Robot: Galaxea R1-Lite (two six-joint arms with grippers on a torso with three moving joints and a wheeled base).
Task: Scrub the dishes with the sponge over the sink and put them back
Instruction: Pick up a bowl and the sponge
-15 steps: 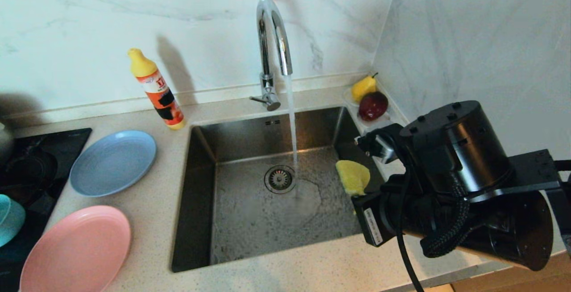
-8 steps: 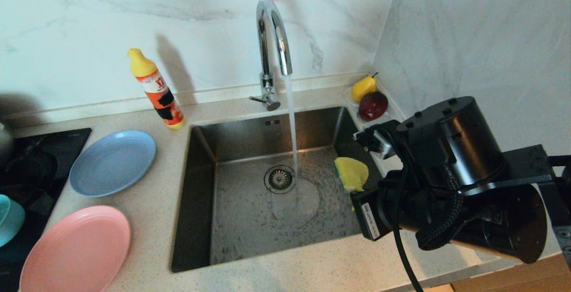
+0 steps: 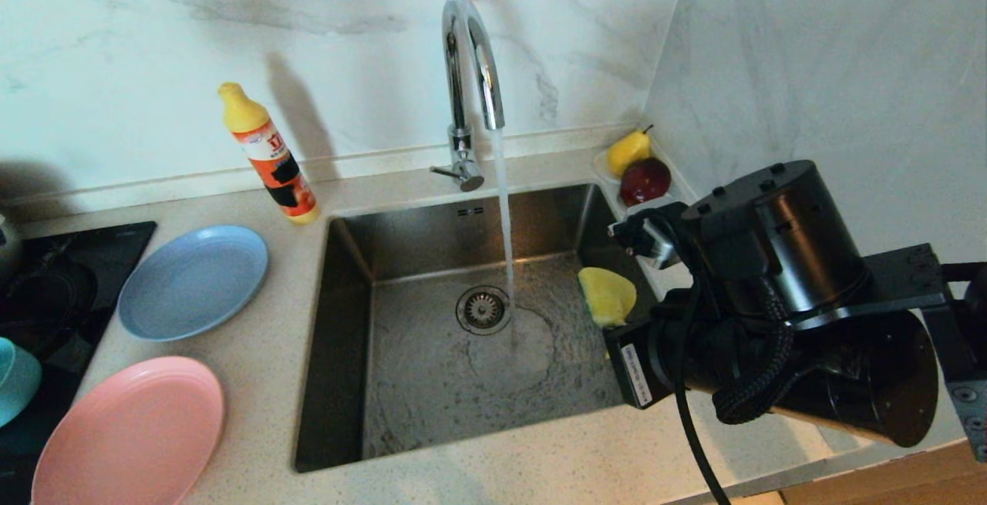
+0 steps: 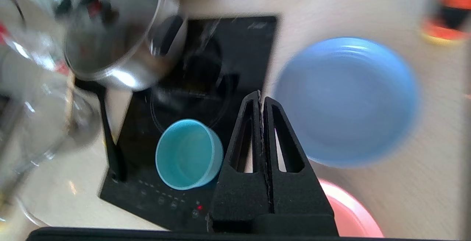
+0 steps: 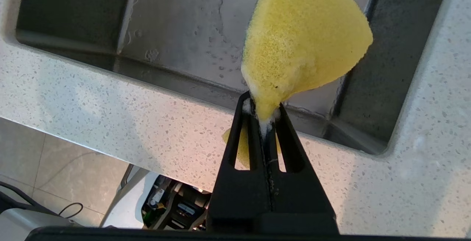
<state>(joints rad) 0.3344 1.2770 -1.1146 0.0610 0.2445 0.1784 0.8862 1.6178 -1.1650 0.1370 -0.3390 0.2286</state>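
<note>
My right gripper [image 5: 262, 105] is shut on the narrow end of the yellow sponge [image 5: 305, 46] and holds it over the right side of the sink [image 3: 343, 335]. In the head view the sponge [image 3: 608, 295] sticks out past the right arm. Water runs from the curved tap [image 3: 470, 65]. The light-blue plate [image 3: 193, 281] and the pink plate [image 3: 127, 432] lie on the counter left of the sink. The teal bowl [image 4: 187, 154] stands on the black hob. My left gripper [image 4: 262, 95] is shut and empty, hovering above the gap between bowl and blue plate [image 4: 346, 101].
A yellow-capped detergent bottle [image 3: 270, 154] stands behind the blue plate. A pear [image 3: 628, 152] and a red apple [image 3: 645, 181] sit in the corner right of the sink. A steel pot [image 4: 114, 31] stands on the hob [image 4: 235, 49] beyond the bowl.
The right gripper with the sponge has edged slightly toward the back of the sink. Both plates lie where they were, and the water keeps running.
</note>
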